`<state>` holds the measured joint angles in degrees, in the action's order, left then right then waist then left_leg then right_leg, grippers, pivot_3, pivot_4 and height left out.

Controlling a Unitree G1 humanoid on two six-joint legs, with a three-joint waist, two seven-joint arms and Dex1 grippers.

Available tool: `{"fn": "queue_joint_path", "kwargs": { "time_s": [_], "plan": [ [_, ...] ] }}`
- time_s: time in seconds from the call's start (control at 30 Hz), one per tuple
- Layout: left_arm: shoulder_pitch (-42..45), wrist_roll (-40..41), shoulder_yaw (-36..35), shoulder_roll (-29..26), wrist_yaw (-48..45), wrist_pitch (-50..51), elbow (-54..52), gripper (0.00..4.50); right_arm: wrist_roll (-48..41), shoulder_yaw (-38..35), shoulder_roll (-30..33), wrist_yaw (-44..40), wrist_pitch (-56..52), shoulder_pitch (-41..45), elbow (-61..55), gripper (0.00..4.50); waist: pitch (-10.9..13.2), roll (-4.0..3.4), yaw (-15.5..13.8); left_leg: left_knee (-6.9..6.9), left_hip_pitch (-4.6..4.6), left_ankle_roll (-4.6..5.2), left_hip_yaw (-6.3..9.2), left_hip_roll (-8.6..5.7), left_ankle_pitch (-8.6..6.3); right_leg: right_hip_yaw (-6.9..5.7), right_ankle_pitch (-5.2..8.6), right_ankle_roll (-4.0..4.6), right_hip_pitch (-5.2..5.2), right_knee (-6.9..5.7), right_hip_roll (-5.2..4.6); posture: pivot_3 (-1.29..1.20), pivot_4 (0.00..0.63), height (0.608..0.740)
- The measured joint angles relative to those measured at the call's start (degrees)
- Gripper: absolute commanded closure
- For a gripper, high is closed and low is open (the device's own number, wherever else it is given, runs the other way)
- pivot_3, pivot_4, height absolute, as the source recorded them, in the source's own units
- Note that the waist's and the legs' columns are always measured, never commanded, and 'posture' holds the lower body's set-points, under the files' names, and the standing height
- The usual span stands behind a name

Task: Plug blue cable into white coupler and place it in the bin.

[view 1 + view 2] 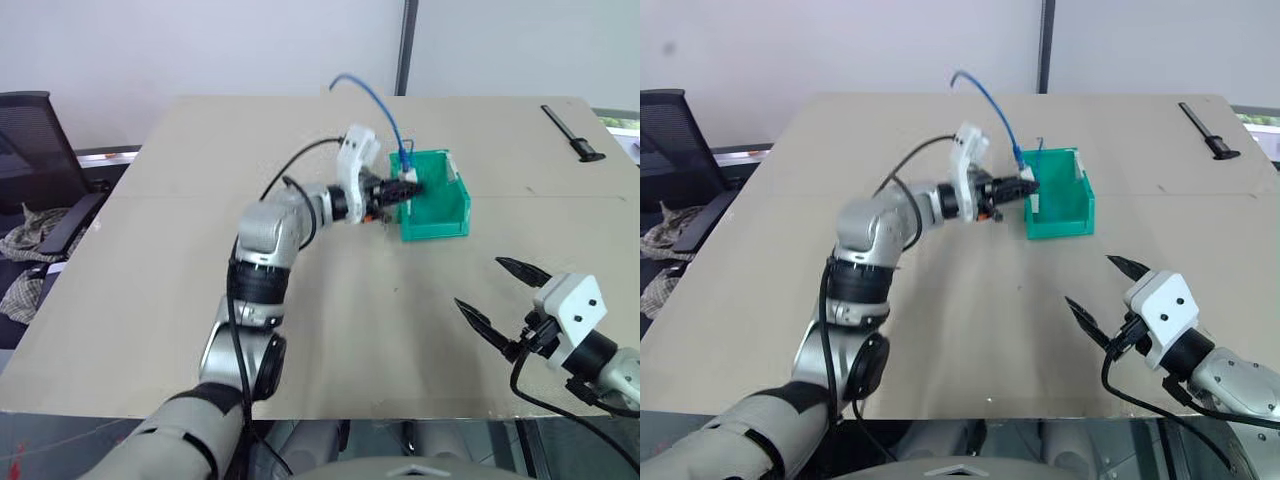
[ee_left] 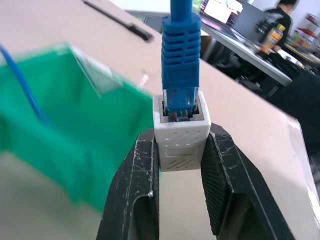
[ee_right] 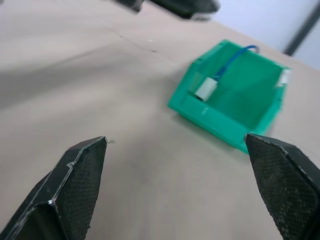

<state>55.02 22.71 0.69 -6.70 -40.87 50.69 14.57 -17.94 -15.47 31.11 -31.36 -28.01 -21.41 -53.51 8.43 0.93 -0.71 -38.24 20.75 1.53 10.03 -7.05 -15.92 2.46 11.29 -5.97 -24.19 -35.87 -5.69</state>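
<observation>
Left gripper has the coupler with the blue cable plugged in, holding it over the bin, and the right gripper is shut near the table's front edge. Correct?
Not quite: the right gripper is open, its two fingers spread wide apart, as the right wrist view shows. The rest holds: the left gripper pinches the coupler with the blue cable plugged in, over the bin.

No text, label, brand or number can be read anywhere.

It looks like an office or lab: a black office chair (image 1: 35, 150), desks with monitors (image 2: 220, 11).
</observation>
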Motion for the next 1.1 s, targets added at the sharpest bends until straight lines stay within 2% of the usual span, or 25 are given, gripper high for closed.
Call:
{"fn": "queue_joint_path", "kwargs": {
  "time_s": [0.1, 0.2, 0.3, 0.4, 0.5, 0.57, 0.7, 0.73, 0.77, 0.8, 0.87, 0.9, 0.93, 0.97, 1.0, 1.1],
  "plan": [
    [1.3, -1.3, 3.6, -0.3, -3.5, -4.8, 2.8, 3.94, -5.8, -1.7, -2.4, 3.1, -4.6, 4.2, 0.4, 0.16, 0.1, -0.06, 0.1, 0.05, 0.0, -0.01, -0.05, 0.02, 0.0, 0.08, -0.15, 0.25, -0.04, 0.0, 0.01, 0.0, 0.15, 0.729],
    [0.5, -3.1, 8.3, -2.3, -8.6, -10.0, 2.6, 3.94, -16.8, -4.5, -1.9, 5.4, -12.0, 10.8, 0.8, 0.16, 0.2, -0.1, 0.1, 0.08, 0.03, 0.0, -0.07, 0.02, 0.0, 0.11, -0.16, 0.27, -0.07, 0.02, 0.01, 0.0, 0.15, 0.729],
    [-2.7, -5.0, 13.4, -4.5, -14.2, -16.1, 0.5, 3.94, -28.9, -5.7, 1.6, 7.6, -18.9, 20.9, 3.2, 0.16, 0.3, -0.1, 0.0, 0.12, 0.06, 0.04, -0.03, 0.03, -0.03, 0.05, -0.15, 0.28, -0.06, 0.06, -0.01, 0.0, 0.15, 0.729],
    [-5.6, -5.9, 16.5, -6.2, -18.1, -19.9, -2.1, 3.94, -33.6, -3.8, 4.4, 8.5, -23.2, 30.4, 9.0, 0.16, 0.4, -0.14, 0.0, 0.11, 0.13, 0.08, -0.06, 0.02, -0.05, 0.05, -0.16, 0.29, -0.1, 0.08, -0.04, 0.0, 0.15, 0.729],
    [-6.8, -7.1, 18.8, -7.1, -20.4, -23.5, -4.8, 3.94, -34.5, 0.5, 4.9, 9.2, -26.1, 40.3, 15.9, 0.91, 0.4, -0.14, -0.1, 0.14, 0.21, 0.08, -0.06, 0.02, -0.04, 0.04, -0.16, 0.3, -0.19, 0.08, -0.06, 0.0, 0.15, 0.729],
    [-7.6, -7.9, 19.6, -7.6, -20.7, -25.1, -6.7, 3.94, -34.2, 3.9, 5.1, 9.1, -27.9, 44.9, 19.8, 1.8, 0.4, -0.15, -0.1, 0.15, 0.34, 0.08, -0.05, 0.02, -0.04, 0.04, -0.17, 0.31, -0.32, 0.08, -0.07, 0.0, 0.15, 0.729],
    [-8.7, -8.4, 19.7, -8.5, -20.2, -26.1, -8.4, 3.94, -34.7, 6.7, 5.7, 8.1, -29.9, 46.1, 21.3, 3.79, 0.4, -0.15, -0.1, -0.04, 1.09, 0.08, 0.02, -0.01, -0.04, -0.08, -0.2, 0.31, -0.97, 0.01, -0.13, 0.0, 0.15, 0.729],
    [-9.0, -8.6, 19.7, -8.7, -20.1, -26.1, -8.5, 3.94, -34.9, 7.0, 5.8, 7.8, -30.2, 46.3, 21.4, 4.42, 0.4, -0.15, -0.1, -0.05, 1.19, 0.08, 0.0, -0.06, -0.03, -0.05, -0.21, 0.31, -1.09, -0.02, -0.18, 0.0, 0.15, 0.729],
    [-9.4, -8.7, 19.7, -8.7, -19.9, -26.1, -8.8, 3.94, -34.8, 7.3, 6.1, 7.7, -30.3, 46.4, 21.6, 4.47, 0.4, -0.16, 0.0, -0.05, 1.21, 0.08, -0.01, -0.08, -0.03, -0.04, -0.21, 0.31, -1.12, -0.02, -0.21, 0.0, 0.15, 0.729],
    [-10.1, -8.7, 19.6, -8.7, -19.7, -25.9, -9.3, 3.14, -34.9, 7.6, 6.2, 7.5, -30.5, 46.6, 21.8, 4.5, 0.4, -0.15, -0.1, -0.04, 1.22, 0.08, -0.01, -0.08, -0.03, -0.05, -0.21, 0.31, -1.13, -0.01, -0.21, 0.0, 0.15, 0.729],
    [-10.8, -7.8, 19.3, -9.0, -19.9, -24.7, -10.2, 2.61, -35.0, 7.7, 6.2, 7.1, -30.6, 46.6, 22.1, 4.5, 0.4, -0.16, 0.0, -0.02, 1.24, 0.08, 0.0, -0.08, -0.03, -0.05, -0.21, 0.31, -1.17, -0.02, -0.2, 0.0, 0.15, 0.729],
    [-11.3, -7.2, 19.2, -9.3, -20.1, -24.1, -11.2, 1.99, -35.2, 7.7, 6.3, 6.9, -30.6, 46.6, 22.3, 4.5, 0.4, -0.16, 0.0, -0.02, 1.23, 0.08, 0.0, -0.08, -0.03, -0.05, -0.21, 0.31, -1.17, -0.04, -0.2, 0.0, 0.15, 0.729],
    [-11.6, -6.9, 19.0, -9.5, -20.1, -23.7, -11.9, 1.62, -35.3, 7.7, 6.5, 6.8, -30.6, 46.6, 22.4, 4.5, 0.4, -0.16, 0.0, -0.02, 1.23, 0.08, 0.0, -0.08, -0.03, -0.04, -0.21, 0.32, -1.17, -0.05, -0.19, 0.0, 0.15, 0.729],
    [-12.2, -6.6, 18.2, -9.6, -19.5, -23.0, -13.1, 0.91, -35.7, 7.7, 6.5, 6.7, -30.6, 46.9, 22.5, 4.5, 0.4, -0.16, 0.0, -0.03, 1.22, 0.08, -0.01, -0.08, -0.03, -0.03, -0.24, 0.35, -1.17, -0.06, -0.18, 0.0, 0.15, 0.729],
    [-12.5, -6.4, 17.8, -9.7, -19.2, -22.6, -13.4, 0.54, -35.8, 7.7, 6.5, 6.7, -30.6, 47.1, 22.5, 4.5, 0.4, -0.16, 0.0, -0.03, 1.21, 0.08, -0.01, -0.08, -0.03, -0.03, -0.25, 0.35, -1.17, -0.06, -0.18, 0.0, 0.15, 0.729],
    [-16.7, -4.4, 15.5, -12.9, -19.1, -20.5, -18.1, 0.54, -35.8, 7.7, 6.5, 6.5, -30.2, 48.7, 24.1, 4.5, 0.4, -0.19, 0.5, -0.02, 1.15, 0.08, -0.09, -0.03, -0.03, 0.05, -0.29, 0.37, -1.17, -0.09, -0.12, 0.0, 0.15, 0.729]
  ]
}}
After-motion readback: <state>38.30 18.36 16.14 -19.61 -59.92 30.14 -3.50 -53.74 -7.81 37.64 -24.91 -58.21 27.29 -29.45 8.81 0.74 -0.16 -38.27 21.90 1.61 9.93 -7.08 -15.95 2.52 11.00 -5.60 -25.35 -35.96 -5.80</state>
